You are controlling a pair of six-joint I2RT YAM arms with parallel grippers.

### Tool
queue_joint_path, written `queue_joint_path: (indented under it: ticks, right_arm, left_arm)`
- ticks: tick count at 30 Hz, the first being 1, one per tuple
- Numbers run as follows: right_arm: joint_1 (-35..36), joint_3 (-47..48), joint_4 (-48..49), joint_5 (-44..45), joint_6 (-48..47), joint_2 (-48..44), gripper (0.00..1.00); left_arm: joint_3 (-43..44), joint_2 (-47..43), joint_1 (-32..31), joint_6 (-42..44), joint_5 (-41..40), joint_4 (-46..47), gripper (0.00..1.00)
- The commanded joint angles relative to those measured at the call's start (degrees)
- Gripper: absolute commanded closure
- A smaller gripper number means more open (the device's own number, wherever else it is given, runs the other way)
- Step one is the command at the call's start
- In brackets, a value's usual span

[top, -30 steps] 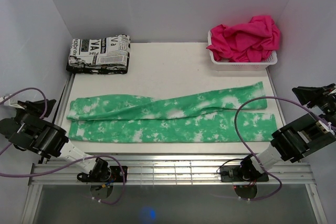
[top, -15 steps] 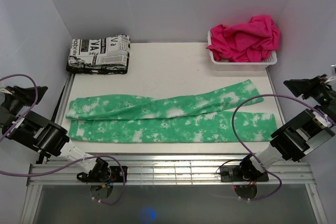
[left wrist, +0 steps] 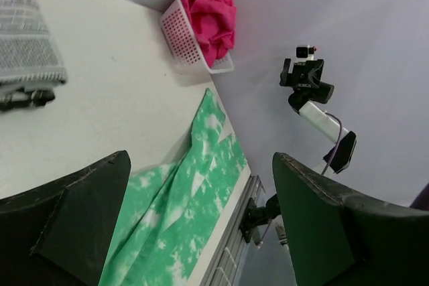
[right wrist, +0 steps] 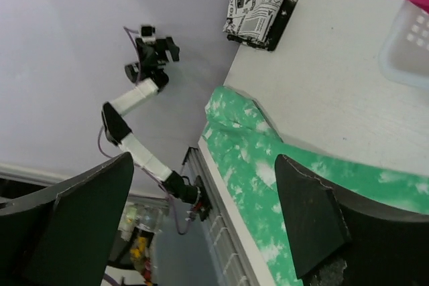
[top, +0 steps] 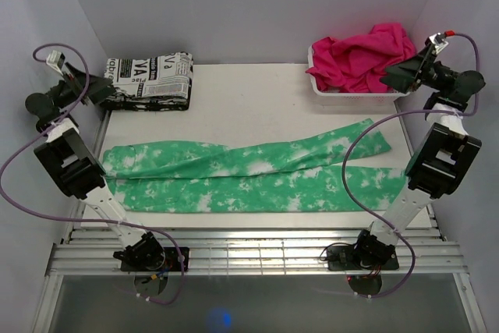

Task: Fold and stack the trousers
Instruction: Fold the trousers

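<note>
Trousers (top: 234, 177) flat — left tool (top: 95, 89), right tool (top: 394, 79) apart.

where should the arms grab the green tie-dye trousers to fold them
Probably the two short ends. The trousers lie flat, stretched left to right across the table, one end near each arm. Bring the left gripper down on the left end and the right gripper on the splayed right leg ends, pinching the edge from the outer side.

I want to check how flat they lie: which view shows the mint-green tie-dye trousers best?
Top external: the mint-green tie-dye cloth trousers lie nearly whole, both legs outstretched. Each wrist view shows only a slanted, cropped part.
</note>
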Motion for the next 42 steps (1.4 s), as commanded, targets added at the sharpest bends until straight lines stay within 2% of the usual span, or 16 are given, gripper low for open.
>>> queue_joint_path:
  ticks: [1,5,8,9,10,13,17,20,23,25,26,28,33,35,39,42]
  right_arm:
    - [2.8,6.2,13.41,-2.23,-4.24,-2.67,0.1]
    - [3.59,9.62,-36.6,7.51,-30.68,-3.99,0.1]
    - [4.82,11.9,-38.53,13.73,-42.0,-5.66,0.1]
    - [5.34,15.66,-61.98,16.91,-50.94,-5.49,0.1]
    - [5.78,23.61,-72.91,20.16,-67.91,-4.53,0.1]
    - [8.42,28.07,-91.62,28.79,-83.42,-4.69,0.1]
    - [12.11,29.24,-104.56,36.42,-106.07,-7.23,0.1]
    - [12.73,24.41,-106.77,40.3,-111.4,-11.09,0.1]
    - [12.82,20.1,-108.17,42.24,-114.57,-13.74,0.1]
    - [13.43,19.21,-109.58,43.39,-117.98,-15.05,0.1]
    - [13.78,19.12,-111.67,46.09,-119.74,-15.59,0.1]
    - [14.66,18.42,-113.53,47.61,-125.26,-16.73,0.1]
    - [20.11,26.22,-135.08,51.64,-147.58,-12.88,0.1]
    - [21.43,29.83,-141.03,54.88,-156.8,-9.01,0.1]
    - [22.05,31.52,-146.15,54.56,-159.93,-6.01,0.1]
    - [23.1,28.28,-142.82,55.43,-157.3,-7.59,0.1]
  left_arm:
    - [15.84,0.93,-1.78,-14.04,18.29,19.82,0.02]
    - [17.67,1.64,-3.27,-12.38,18.12,15.86,0.02]
    - [29.54,5.5,-5.47,-16.23,18.12,18.23,0.02]
    - [31.97,5.86,-6.95,-14.08,18.2,15.27,0.02]
    - [33.73,6.3,-7.83,-12.58,18.2,14.2,0.02]
    - [32.44,5.51,-10.39,-10.98,18.29,13.49,0.02]
    - [23.83,-0.35,-13.03,-17.36,17.42,22.12,0.02]
    - [18.2,-6.6,-12.86,-14.49,10.25,20.88,0.02]
    - [19.68,-9.52,-12.41,-7.94,6.79,-1.64,0.02]
    - [23.44,-9.61,-13.11,6.31,4.85,-25.26,0.02]
    - [26.08,-9.35,-14.25,17.13,4.15,-57.9,0.02]
    - [30.65,-5.59,-17.68,27.91,1.69,-72.84,0.02]
    - [25.41,0.05,-18.23,37.79,8.0,-69.39,0.02]
    - [23.22,-0.28,-16.12,42.61,4.25,-78.65,0.02]
    - [14.51,0.06,-13.64,43.08,-2.27,-83.72,0.02]
    - [18.79,1.03,-14.69,41.86,-3.68,-84.87,0.02]
